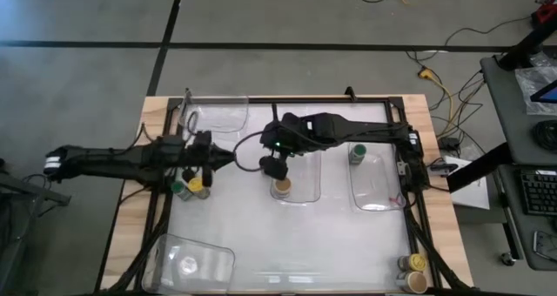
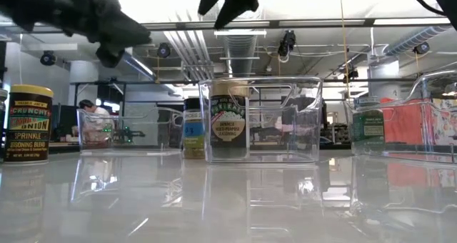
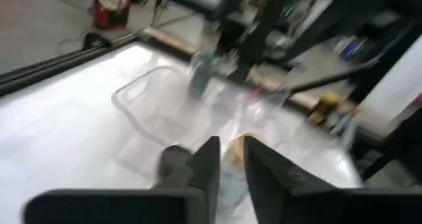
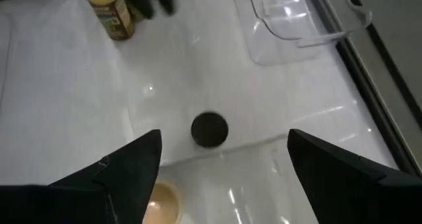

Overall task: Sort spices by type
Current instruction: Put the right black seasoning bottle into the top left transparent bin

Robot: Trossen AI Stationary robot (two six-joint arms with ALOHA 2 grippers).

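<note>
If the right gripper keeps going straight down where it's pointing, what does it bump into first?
Probably the black-lidded jar beside the middle bin: the open right gripper points at it from high up, though the tan-lidded jar is close too.

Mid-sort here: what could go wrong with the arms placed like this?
The right tool hangs open high up, pointing at the black-lid jar beside the middle bin; descending, it may clip the bin wall. The left tool sits over the crowded yellow jar and green jar; it may topple one.

white table [image 1: 287, 244] — clear bins [image 1: 198, 263], spice jars [image 1: 412, 272]
</note>
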